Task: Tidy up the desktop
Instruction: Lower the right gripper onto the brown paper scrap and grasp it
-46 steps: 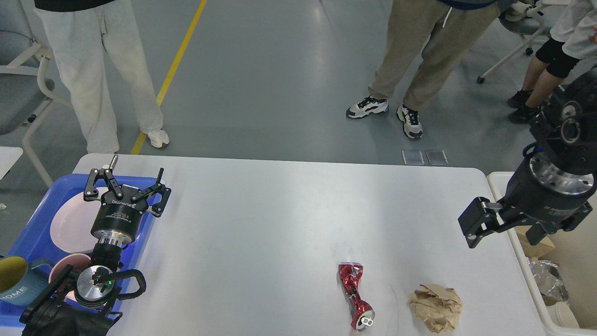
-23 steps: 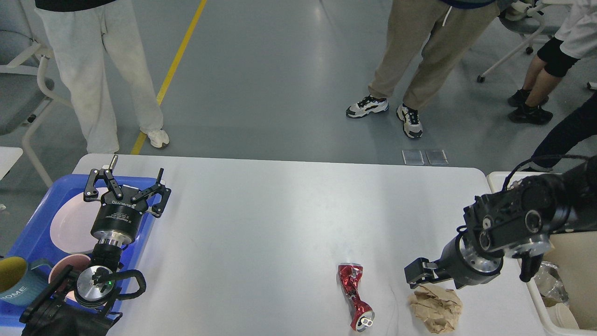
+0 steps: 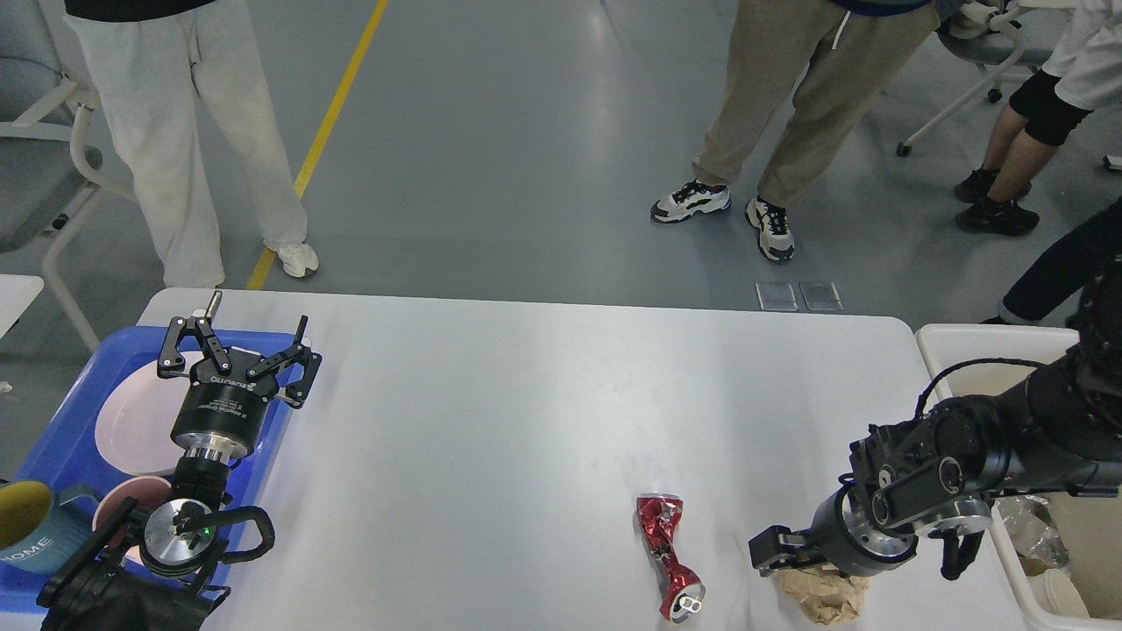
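The white desktop (image 3: 526,412) carries a crushed red can (image 3: 668,557) and a crumpled brown paper ball (image 3: 824,596) near its front right. My right gripper (image 3: 770,556) hangs low at the paper ball's upper left edge and covers part of it. It is seen from the side, with its silver wrist ring in view, but its fingers cannot be told apart. Over the inner edge of the blue tray (image 3: 79,412) at the left, my left gripper (image 3: 241,346) stands open with nothing between its fingers.
The blue tray holds a pink plate (image 3: 131,421), a pink bowl (image 3: 118,506) and a yellow-lined mug (image 3: 26,526). A white bin (image 3: 964,337) with trash stands off the desktop's right edge. Several people stand on the floor beyond the far edge.
My right arm has swung down and to the left, from above the bin's side to just over the paper ball. The left arm, can and paper have not moved.
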